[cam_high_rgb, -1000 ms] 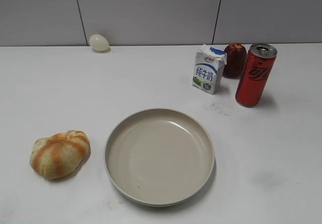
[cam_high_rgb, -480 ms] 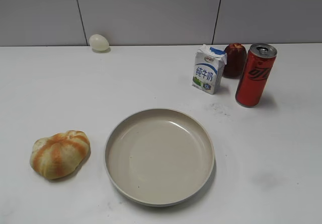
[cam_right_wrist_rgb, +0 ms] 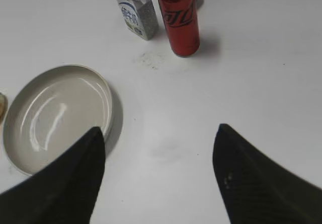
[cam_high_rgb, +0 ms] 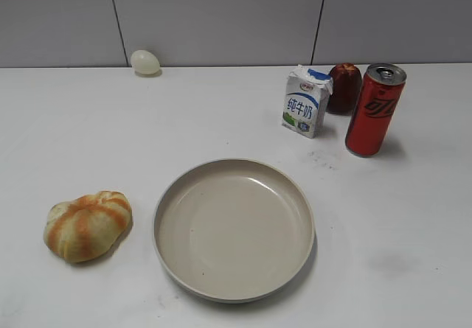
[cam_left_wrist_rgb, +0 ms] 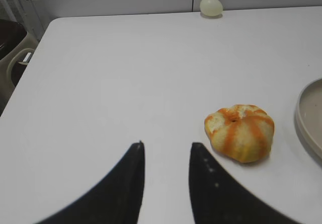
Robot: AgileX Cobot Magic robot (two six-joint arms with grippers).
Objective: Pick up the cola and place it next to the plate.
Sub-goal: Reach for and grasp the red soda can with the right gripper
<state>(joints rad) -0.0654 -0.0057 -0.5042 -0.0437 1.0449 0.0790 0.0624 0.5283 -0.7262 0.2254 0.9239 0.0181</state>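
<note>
Cola (cam_high_rgb: 375,110) stands upright (silver top up), beside the apple (cam_high_rgb: 344,88).

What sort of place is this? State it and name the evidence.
Probably a lab test bench, not a kitchen: a bare white table against plain grey wall panels, with a few food items like the cola and an empty plate.

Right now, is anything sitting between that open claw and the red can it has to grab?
Nothing visible does. In the right wrist view, only bare white table lies between the open right claw and the tall red aluminium can. The white-and-blue milk carton stands just left of the can, apart from it.
</note>
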